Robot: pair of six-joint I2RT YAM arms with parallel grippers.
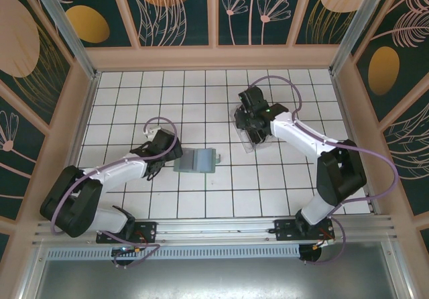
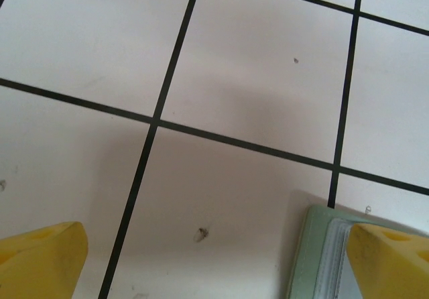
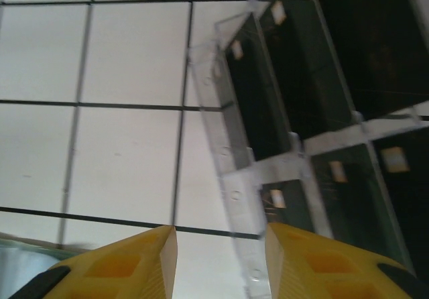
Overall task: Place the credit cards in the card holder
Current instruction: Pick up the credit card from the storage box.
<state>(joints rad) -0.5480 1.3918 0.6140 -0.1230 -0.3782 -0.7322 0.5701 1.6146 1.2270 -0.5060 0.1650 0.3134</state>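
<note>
The sage-green card holder (image 1: 196,159) lies flat on the tiled floor, left of centre. Its corner (image 2: 310,259) shows in the left wrist view with a pale inner pocket. My left gripper (image 1: 169,153) sits just left of it, low over the tiles and open (image 2: 214,252), with one yellow fingertip (image 2: 392,259) over the holder's edge. Black credit cards (image 3: 265,98) stand in the slots of a clear plastic tray (image 1: 247,137). My right gripper (image 1: 251,123) hovers over that tray, open (image 3: 221,252), its jaws straddling the tray's clear side rail (image 3: 231,178) with nothing held.
White tiles with black grid lines (image 1: 201,98) cover the floor. Wooden-framed walls (image 1: 214,56) close in the back and both sides. A metal rail (image 1: 221,230) carrying the arm bases runs along the near edge.
</note>
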